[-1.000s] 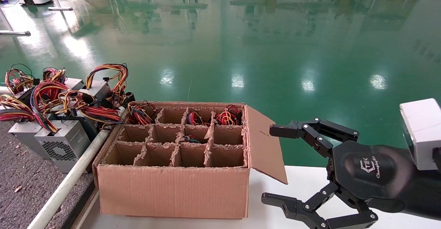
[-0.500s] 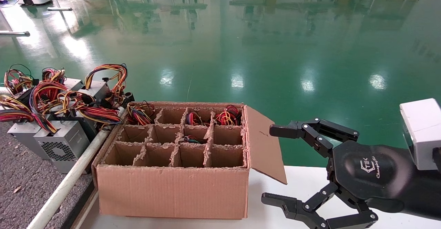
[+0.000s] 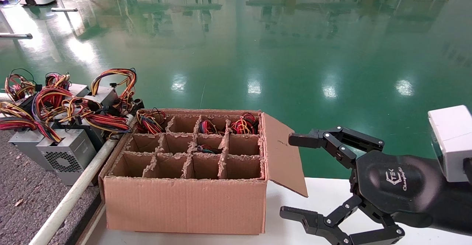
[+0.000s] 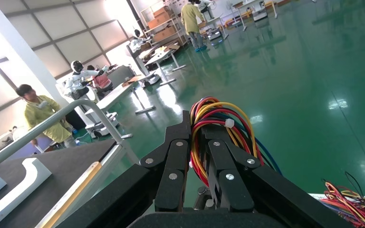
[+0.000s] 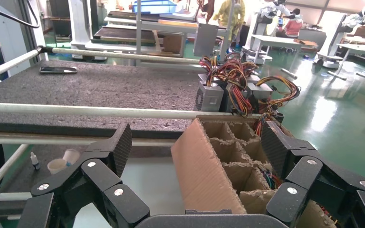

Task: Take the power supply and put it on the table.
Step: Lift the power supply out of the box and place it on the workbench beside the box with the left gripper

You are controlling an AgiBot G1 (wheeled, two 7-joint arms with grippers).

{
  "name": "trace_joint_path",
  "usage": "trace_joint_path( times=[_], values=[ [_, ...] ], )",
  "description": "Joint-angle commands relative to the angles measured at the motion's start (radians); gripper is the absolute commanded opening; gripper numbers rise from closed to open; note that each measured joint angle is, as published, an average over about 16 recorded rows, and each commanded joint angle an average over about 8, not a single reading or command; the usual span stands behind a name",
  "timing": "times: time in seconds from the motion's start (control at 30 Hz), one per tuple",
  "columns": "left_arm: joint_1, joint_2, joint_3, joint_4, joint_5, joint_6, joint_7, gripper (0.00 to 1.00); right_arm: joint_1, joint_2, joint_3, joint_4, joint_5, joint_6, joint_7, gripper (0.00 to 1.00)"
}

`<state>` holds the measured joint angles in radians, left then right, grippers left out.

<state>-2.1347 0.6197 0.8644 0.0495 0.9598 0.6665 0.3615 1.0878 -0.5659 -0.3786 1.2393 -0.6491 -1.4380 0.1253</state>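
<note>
Clearly left gripper (image 4: 197,156) clenched on power supply (image 4: 218,123) wire loop — right gripper (image 3: 300,176) spread, parked beside box (image 3: 184,197).

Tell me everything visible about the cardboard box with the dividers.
The cardboard box is brown corrugated card, open on top, standing upright on a white surface beside the table and its white tube rail. Ragged card dividers split it into twelve cells, three rows of four. Most look empty; wire bundles show in three far-row cells and one middle-row cell. One flap stands open toward the right gripper, which does not touch it.
</note>
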Motion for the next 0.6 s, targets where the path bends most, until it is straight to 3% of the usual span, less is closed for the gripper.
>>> trace_joint_path(
  times=[0.03,0.6],
  values=[
    [0.0,0.0,0.0,0.0,0.0,0.0,0.001,0.0,0.0,0.0,0.0,0.0,0.0,0.0,0.0,1.0],
    [0.053,0.01,-0.007,0.015,-0.008,0.006,0.022,0.0,0.0,0.0,0.0,0.0,0.0,0.0,0.0,1.0]
  ],
)
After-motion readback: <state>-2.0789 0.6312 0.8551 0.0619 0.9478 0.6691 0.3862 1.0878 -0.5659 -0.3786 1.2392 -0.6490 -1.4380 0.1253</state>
